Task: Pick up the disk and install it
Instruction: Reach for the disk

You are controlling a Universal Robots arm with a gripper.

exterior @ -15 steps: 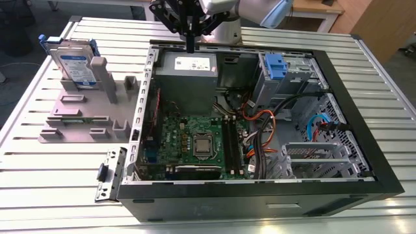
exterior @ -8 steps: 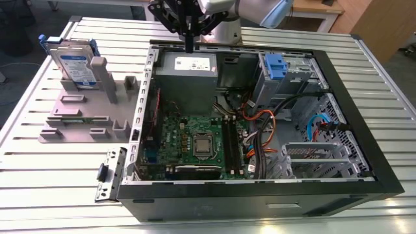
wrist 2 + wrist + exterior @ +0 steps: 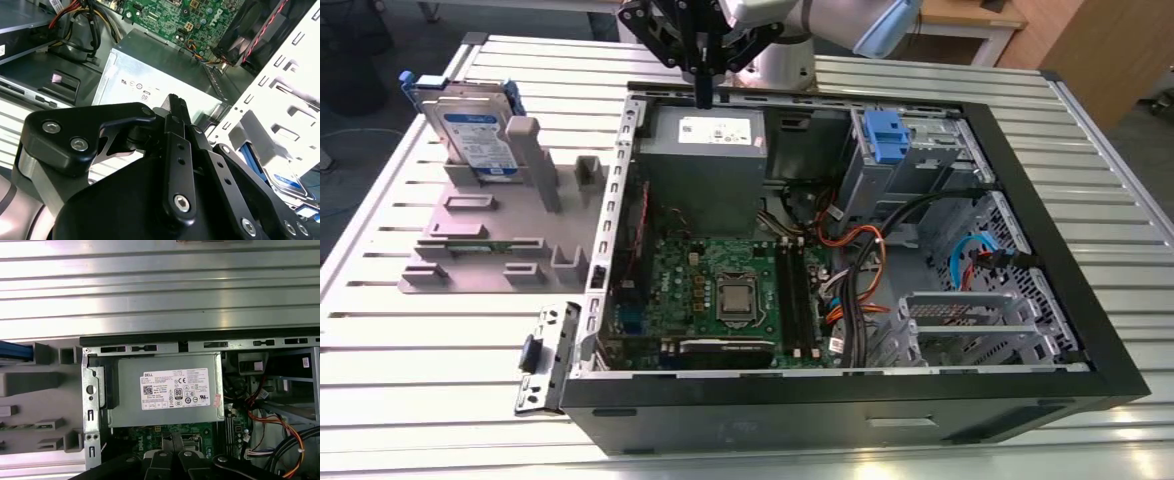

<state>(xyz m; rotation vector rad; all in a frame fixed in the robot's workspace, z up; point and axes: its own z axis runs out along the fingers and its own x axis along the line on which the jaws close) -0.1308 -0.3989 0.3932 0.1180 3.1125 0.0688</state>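
We find the gripper (image 3: 704, 97) pinched closed and empty above the computer case's (image 3: 854, 400) rim; the disk (image 3: 478, 135) stands upright in a rack (image 3: 467, 215) at the bench's corner, probably so its edges stay free to grasp.

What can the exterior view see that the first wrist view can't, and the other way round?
Exterior view's extras: the disk's labelled face, upright in the grey rack on the exterior view's left, the blue caddy inside the computer case, and a loose bracket on the table. First wrist view's extra: the legible print on the power supply's label. Both share the power supply, the rack, the green motherboard and the end effector, shut and empty near the power supply.
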